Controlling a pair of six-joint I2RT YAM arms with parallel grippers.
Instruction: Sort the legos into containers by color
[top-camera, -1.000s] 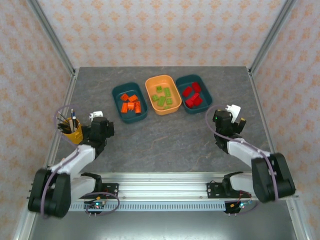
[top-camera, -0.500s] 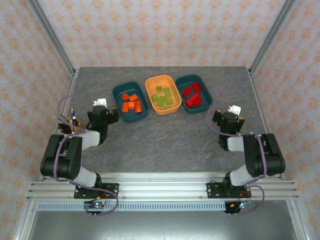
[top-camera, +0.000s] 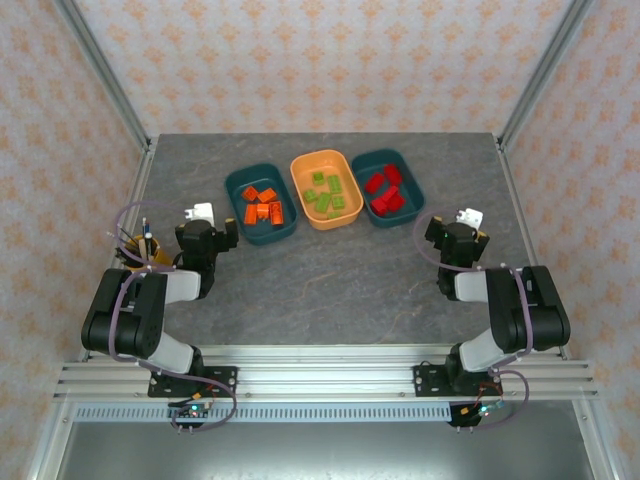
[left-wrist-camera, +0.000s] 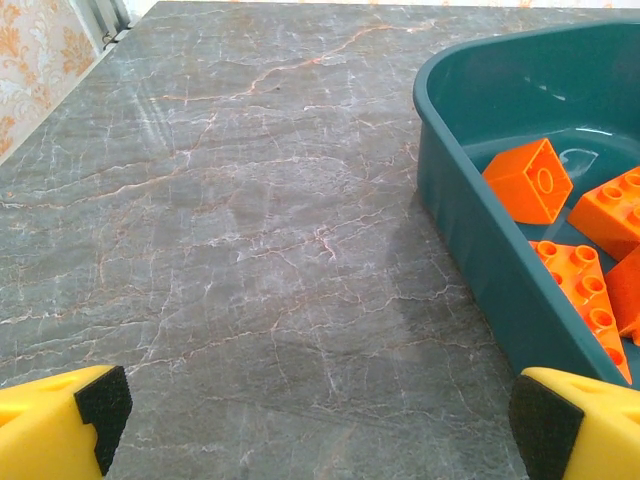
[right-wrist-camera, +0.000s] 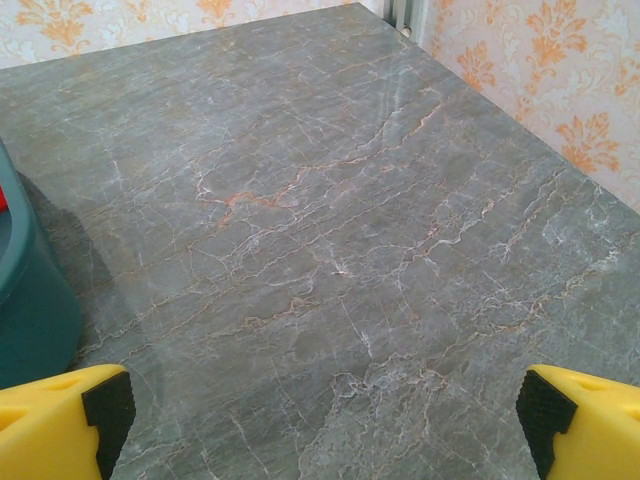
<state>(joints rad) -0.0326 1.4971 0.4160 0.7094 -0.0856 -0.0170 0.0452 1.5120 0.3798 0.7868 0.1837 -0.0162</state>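
The left fingers (left-wrist-camera: 100, 400) stand spread wide with nothing between them, low over the bare grey worktop (left-wrist-camera: 230, 230). Just to their right rises the wall of the left dark teal tray (left-wrist-camera: 455, 220), with orange legos (left-wrist-camera: 527, 180) lying inside it. The right fingers (right-wrist-camera: 105, 405) are likewise parted and empty above the worktop. A corner of the right dark teal tray (right-wrist-camera: 30, 290) shows at the left edge of that wrist view. Seen from above, the three trays sit close side by side on the far half of the worktop. The orange tray (top-camera: 322, 154) is in the middle and holds the lime green legos (top-camera: 327, 193), while the red legos (top-camera: 385, 190) lie in the right teal one. Both arms are folded back toward their bases, the left one beside a yellow pen cup (top-camera: 133, 260).
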